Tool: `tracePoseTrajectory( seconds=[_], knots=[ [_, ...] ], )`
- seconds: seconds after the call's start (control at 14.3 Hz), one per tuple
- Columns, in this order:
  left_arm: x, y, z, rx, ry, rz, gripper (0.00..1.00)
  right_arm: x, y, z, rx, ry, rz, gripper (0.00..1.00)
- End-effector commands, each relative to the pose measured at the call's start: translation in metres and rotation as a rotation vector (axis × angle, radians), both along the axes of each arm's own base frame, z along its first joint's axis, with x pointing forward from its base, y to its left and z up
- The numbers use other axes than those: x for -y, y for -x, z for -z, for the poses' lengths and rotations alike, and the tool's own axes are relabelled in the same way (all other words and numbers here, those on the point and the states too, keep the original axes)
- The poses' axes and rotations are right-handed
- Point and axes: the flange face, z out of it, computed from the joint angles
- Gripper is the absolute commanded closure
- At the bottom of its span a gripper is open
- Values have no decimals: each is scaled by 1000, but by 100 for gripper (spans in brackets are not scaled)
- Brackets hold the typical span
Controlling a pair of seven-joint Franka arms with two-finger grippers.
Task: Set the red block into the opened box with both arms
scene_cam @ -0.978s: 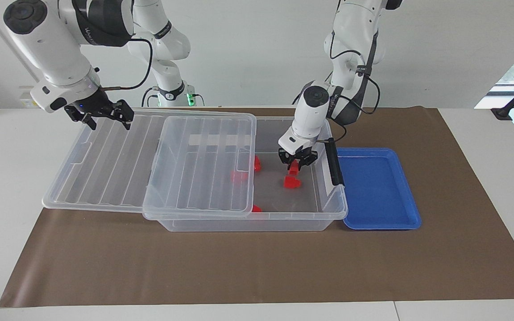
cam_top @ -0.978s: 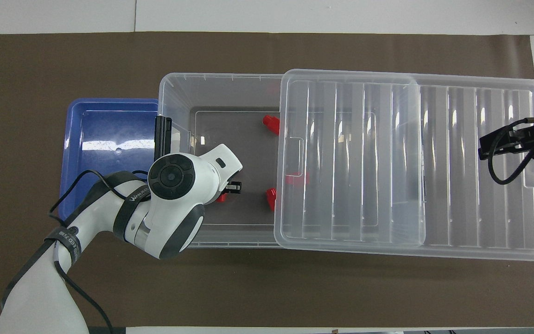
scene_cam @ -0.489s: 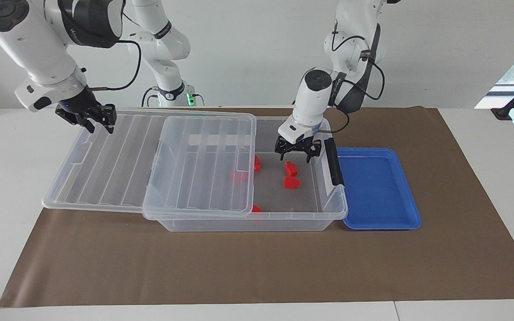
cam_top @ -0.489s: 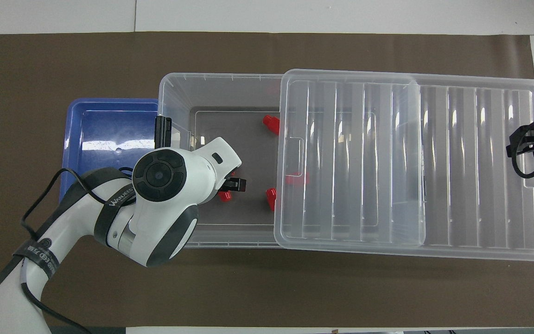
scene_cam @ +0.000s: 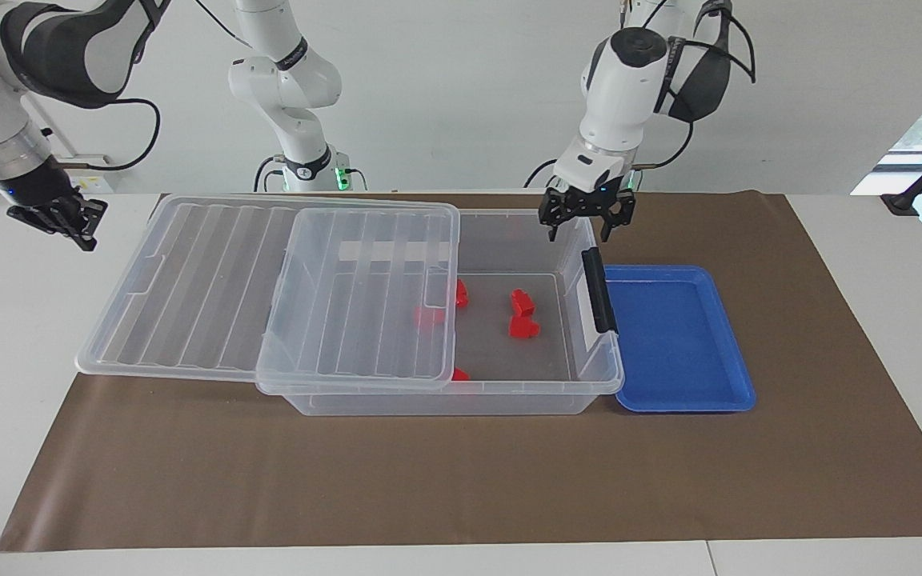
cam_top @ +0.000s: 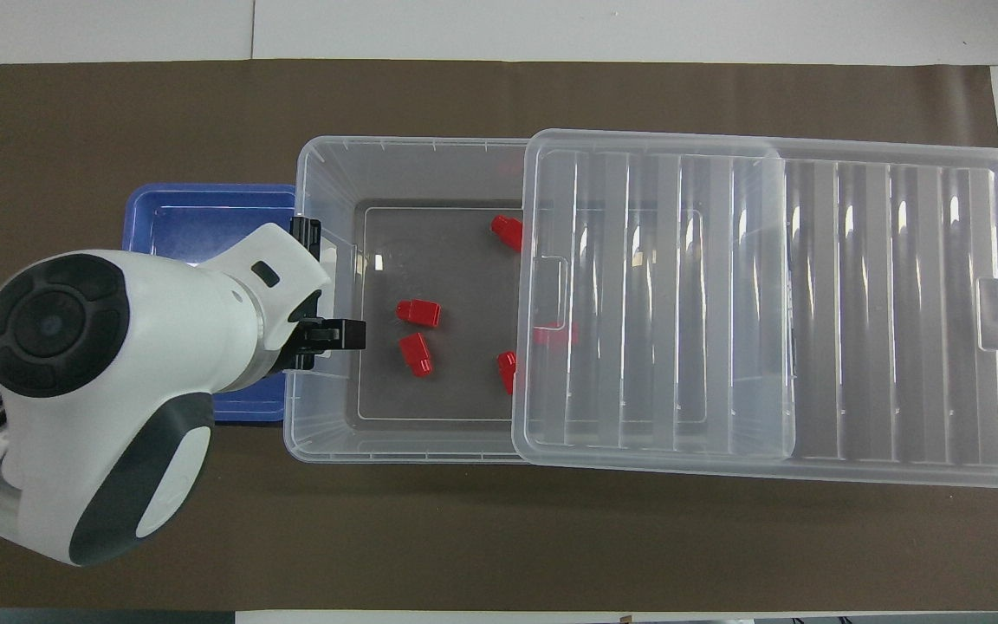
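The red block (scene_cam: 522,302) (cam_top: 416,354) lies loose on the floor of the clear box (scene_cam: 445,394) (cam_top: 326,165), in its uncovered end. My left gripper (scene_cam: 587,216) (cam_top: 334,334) hangs open and empty, high over the box's rim by the black latch (scene_cam: 599,292). The ribbed clear lid (scene_cam: 189,280) (cam_top: 811,303) is slid toward the right arm's end and covers part of the box. My right gripper (scene_cam: 69,220) is shut on nothing, over the white table past the lid's end. It is out of the overhead view.
Several other red blocks lie in the box: one (scene_cam: 523,326) (cam_top: 417,312) beside the red block, others (scene_cam: 461,294) (cam_top: 508,232) at the lid's edge or under it. A shallow blue tray (scene_cam: 677,336) (cam_top: 187,217) sits against the box's latch end.
My left gripper opened, let the red block go in the box and rose up out of it. My right gripper shut and drew away from the lid's end, out over the white table.
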Motion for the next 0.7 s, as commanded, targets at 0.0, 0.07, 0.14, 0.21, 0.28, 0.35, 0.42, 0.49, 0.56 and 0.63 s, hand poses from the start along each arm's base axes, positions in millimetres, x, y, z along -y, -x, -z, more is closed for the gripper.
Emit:
tracePoseTrajectory(
  seconds=[0.0,0.07,0.14,0.21,0.28,0.35,0.42,0.49,0.56,0.63],
  knots=[
    [-49,-29,-13,-9,-15,25,0,20,9,37,5,16,-20,100],
    [-69,-40,-16,-14,-19,43,0,24,13,49,-1,12,-20,100],
    [-87,-50,-20,-16,-18,51,0,26,14,52,1,13,-16,100],
    [-99,-57,-26,-22,-19,54,0,27,15,56,-5,10,-14,100],
    [-111,-65,-34,-31,-18,48,0,27,16,67,-6,9,-14,100],
    [-122,-72,-41,-38,-18,47,0,27,18,74,0,10,-8,100],
    [-130,-75,-50,-38,-18,46,0,25,17,76,4,12,-7,100],
    [-138,-75,-57,-38,-18,40,0,21,16,77,2,9,-5,100],
    [-142,-75,-63,-43,-18,44,0,16,15,78,1,7,6,100],
    [-146,-74,-69,-47,-17,50,0,8,13,81,-3,3,15,100]
  ],
)
